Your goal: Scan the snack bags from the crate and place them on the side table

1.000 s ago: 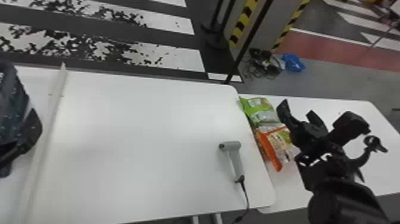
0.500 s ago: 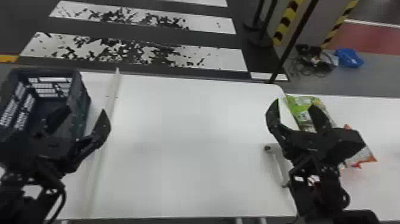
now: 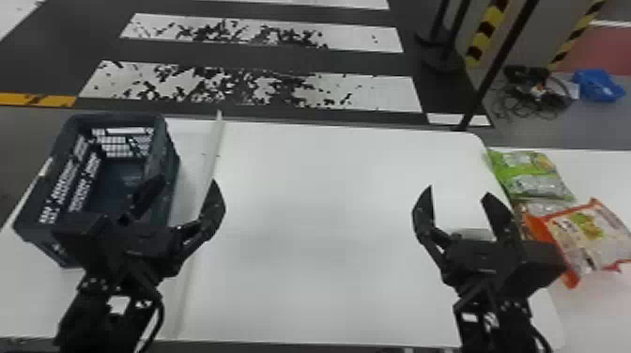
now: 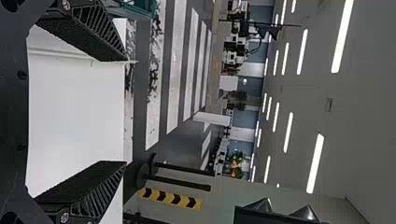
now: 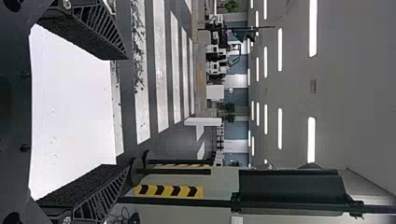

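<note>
In the head view my left gripper [image 3: 180, 195] is open, in front of and partly over the blue-grey crate [image 3: 162, 141], whose visible inside holds no bags. My right gripper [image 3: 457, 199] is open at the table's right part, partly hiding the grey scanner [image 3: 474, 232]. On the side table [image 3: 596, 310] lie a green snack bag [image 3: 530, 176] and an orange-edged bag [image 3: 594, 232], with another bag partly under them. The left wrist view has my left gripper [image 4: 125, 111] with nothing between its fingers; likewise my right gripper [image 5: 128, 112] in the right wrist view.
A white table [image 3: 319, 225] spans the middle, with a raised white strip [image 3: 213, 162] running front to back beside the crate. Behind stand a dark pole [image 3: 497, 65] and striped posts; cables [image 3: 537, 94] and a blue item [image 3: 598, 85] lie on the floor.
The head view has swung toward the left, bringing the crate and my left gripper more fully into sight. My right gripper has shifted left, away from the bags on the side table.
</note>
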